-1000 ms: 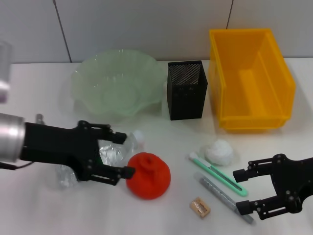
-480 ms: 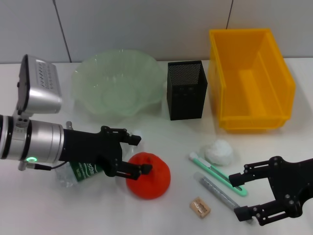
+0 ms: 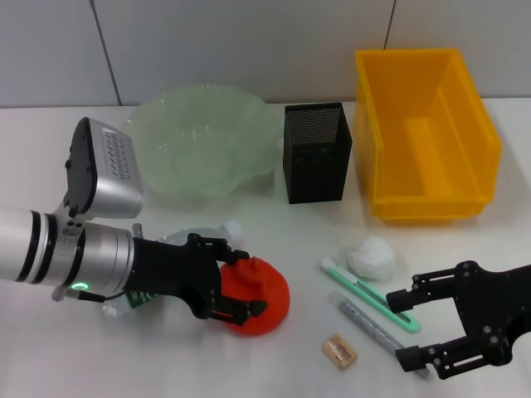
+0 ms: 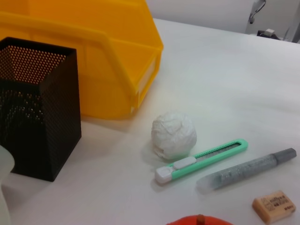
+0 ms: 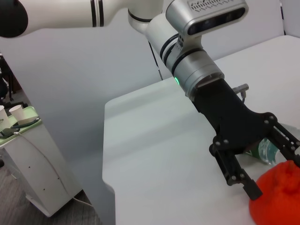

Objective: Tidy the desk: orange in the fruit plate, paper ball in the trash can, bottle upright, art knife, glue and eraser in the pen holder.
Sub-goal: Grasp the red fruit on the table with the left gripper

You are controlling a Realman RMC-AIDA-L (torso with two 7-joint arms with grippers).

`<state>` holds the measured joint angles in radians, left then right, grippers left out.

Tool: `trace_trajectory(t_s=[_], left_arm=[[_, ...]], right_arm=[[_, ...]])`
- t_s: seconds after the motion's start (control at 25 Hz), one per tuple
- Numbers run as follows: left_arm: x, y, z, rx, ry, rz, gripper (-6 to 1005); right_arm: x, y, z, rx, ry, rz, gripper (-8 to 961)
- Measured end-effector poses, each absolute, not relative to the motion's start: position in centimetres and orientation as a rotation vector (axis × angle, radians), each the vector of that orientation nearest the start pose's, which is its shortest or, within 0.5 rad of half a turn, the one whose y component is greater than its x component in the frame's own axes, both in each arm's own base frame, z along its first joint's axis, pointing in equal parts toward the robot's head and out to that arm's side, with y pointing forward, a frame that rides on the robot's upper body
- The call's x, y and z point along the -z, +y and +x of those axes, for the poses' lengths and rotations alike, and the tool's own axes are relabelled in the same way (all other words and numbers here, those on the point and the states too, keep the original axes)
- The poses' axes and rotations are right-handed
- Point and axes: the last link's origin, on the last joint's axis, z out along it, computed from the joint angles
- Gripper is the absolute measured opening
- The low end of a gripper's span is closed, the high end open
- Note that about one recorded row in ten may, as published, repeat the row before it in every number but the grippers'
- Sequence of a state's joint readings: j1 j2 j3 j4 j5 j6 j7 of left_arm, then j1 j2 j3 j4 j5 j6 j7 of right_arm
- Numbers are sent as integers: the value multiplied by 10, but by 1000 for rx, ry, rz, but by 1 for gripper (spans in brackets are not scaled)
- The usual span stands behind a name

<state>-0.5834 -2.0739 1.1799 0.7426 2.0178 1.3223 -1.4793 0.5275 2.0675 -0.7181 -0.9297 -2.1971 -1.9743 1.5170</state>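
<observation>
The orange (image 3: 264, 292) lies on the desk (image 3: 274, 365), front left of centre. My left gripper (image 3: 246, 282) is open, with its jaws either side of the orange's left part. The bottle (image 3: 189, 243) lies on its side behind that gripper. My right gripper (image 3: 401, 328) is open, well above the near ends of the art knife (image 3: 369, 294) and the glue (image 3: 373, 327). The paper ball (image 3: 372, 256) and the eraser (image 3: 339, 351) lie nearby. The fruit plate (image 3: 199, 143), the pen holder (image 3: 315, 153) and the trash can (image 3: 425, 137) stand at the back.
The left wrist view shows the pen holder (image 4: 37, 108), trash can (image 4: 93, 56), paper ball (image 4: 173, 134), art knife (image 4: 201, 160), glue (image 4: 246, 168), eraser (image 4: 274, 206) and orange top (image 4: 199, 220). The right wrist view shows the left gripper (image 5: 276, 168) at the orange (image 5: 279, 199).
My left gripper has moved right and forward, from beside the bottle to around the orange's left side. My right gripper has shifted slightly left. The objects have not moved.
</observation>
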Motion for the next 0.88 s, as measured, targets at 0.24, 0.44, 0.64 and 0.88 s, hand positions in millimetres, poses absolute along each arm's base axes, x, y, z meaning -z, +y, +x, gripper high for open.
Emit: trace_trajectory(t_s=[0.24,0.44,0.64,0.88], left_arm=[[51,347,-229,256,-371,-2954,763],[52,344,-232,245,-360,-2955,759],[54,343,-233,234,-359,-2957,576],[53,343,-234,245,-391,-2949,337]], right_arm=[[-34,292,240,-513,498,-3135,733],[-33,292,239,-516,498,-3134,731],[-33,292,238,-528,494,-3133,730],[-32,292,238,-532,492,-3133,728]])
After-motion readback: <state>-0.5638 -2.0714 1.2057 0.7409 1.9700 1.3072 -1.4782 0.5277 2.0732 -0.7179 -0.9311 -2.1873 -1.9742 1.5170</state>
